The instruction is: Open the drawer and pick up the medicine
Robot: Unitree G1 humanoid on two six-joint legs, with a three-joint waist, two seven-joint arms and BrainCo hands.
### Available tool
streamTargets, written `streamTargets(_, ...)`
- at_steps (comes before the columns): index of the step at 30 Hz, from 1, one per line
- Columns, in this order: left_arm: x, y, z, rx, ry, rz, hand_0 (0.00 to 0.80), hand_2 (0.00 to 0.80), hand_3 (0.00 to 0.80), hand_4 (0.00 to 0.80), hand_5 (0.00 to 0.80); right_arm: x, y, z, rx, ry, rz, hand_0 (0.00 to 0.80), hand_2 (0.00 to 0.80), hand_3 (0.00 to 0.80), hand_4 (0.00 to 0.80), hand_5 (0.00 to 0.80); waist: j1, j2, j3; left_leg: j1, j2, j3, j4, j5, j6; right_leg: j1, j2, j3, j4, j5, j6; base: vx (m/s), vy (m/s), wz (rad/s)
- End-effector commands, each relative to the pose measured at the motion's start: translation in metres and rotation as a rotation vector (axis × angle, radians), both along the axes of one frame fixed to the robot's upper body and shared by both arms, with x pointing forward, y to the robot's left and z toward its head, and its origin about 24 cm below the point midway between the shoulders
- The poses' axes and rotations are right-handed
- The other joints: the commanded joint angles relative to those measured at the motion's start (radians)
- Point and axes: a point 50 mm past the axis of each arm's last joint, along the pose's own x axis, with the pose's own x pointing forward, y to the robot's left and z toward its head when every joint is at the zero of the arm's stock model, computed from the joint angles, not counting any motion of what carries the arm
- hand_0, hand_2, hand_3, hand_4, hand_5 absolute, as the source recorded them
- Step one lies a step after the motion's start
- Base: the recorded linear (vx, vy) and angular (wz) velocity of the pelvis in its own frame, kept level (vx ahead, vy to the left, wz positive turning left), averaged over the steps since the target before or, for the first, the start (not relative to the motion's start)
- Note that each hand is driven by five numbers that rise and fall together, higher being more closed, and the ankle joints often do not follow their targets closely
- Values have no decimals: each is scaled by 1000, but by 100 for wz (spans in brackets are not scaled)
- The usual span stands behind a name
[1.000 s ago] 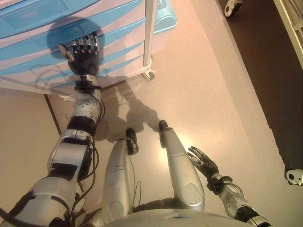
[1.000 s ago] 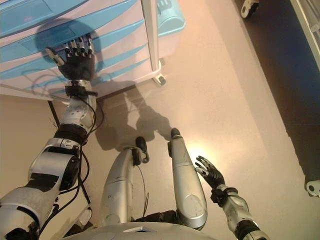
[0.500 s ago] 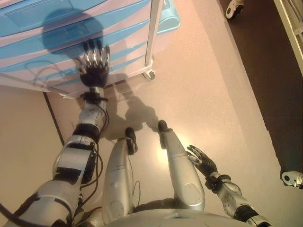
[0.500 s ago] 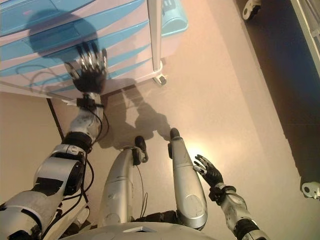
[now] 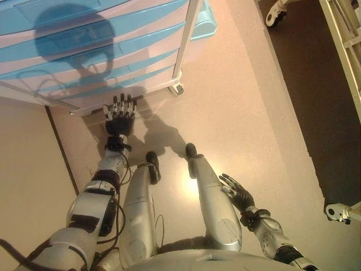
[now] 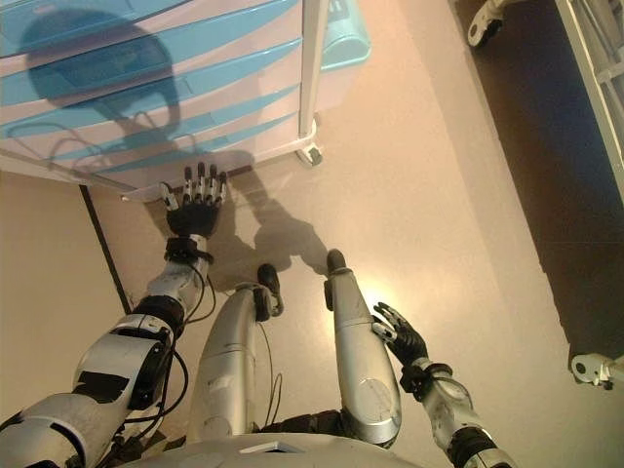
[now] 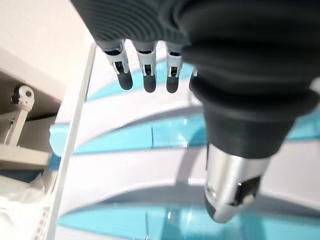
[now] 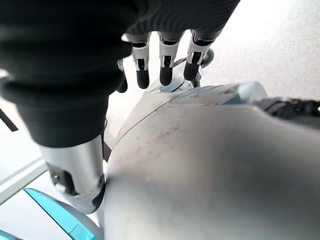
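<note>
White plastic drawer cabinet with light-blue drawer fronts (image 5: 96, 51), on castor (image 5: 177, 88): all drawers look closed, none pulled out. Medicine not visible, presumably inside. Task at start by my reading: opening and pick-up both left. Left hand (image 5: 119, 116) below cabinet's lowest drawer, near its bottom edge, fingers straight and spread, pointing at cabinet, holding nothing, touching no handle. Right hand (image 5: 239, 195) well away from cabinet, low at robot's side, fingers relaxed apart, empty, idle.

A white caster (image 5: 274, 12) on the dark floor strip (image 5: 316, 96) — another caster (image 5: 340, 212) lower down
</note>
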Motion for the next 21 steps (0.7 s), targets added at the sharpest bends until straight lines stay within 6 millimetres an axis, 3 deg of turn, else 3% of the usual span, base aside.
streamTargets(1,-8,3,-7,-51,-47,19,0,0,0,0,0,0,21,1,42,-16,55,0,0,0,0,0,26,8,-25,94,-37,43,-231,-5,43,-45,48,-39,24,95,-20,0,-34,0)
streamTargets(9,-4,15,9,-62,-145,56,0,0,0,0,0,0,22,0,58,1,45,0,0,0,0,0,35,2,-25,98,-35,41,-220,-14,47,-48,48,-44,42,103,-12,12,-11,5)
streamTargets(21,10,16,55,-17,-396,-6,0,0,0,0,0,-2,16,-1,50,13,49,0,0,0,0,0,33,14,-25,85,-40,42,-201,-25,54,-70,48,-39,60,108,-14,0,0,0)
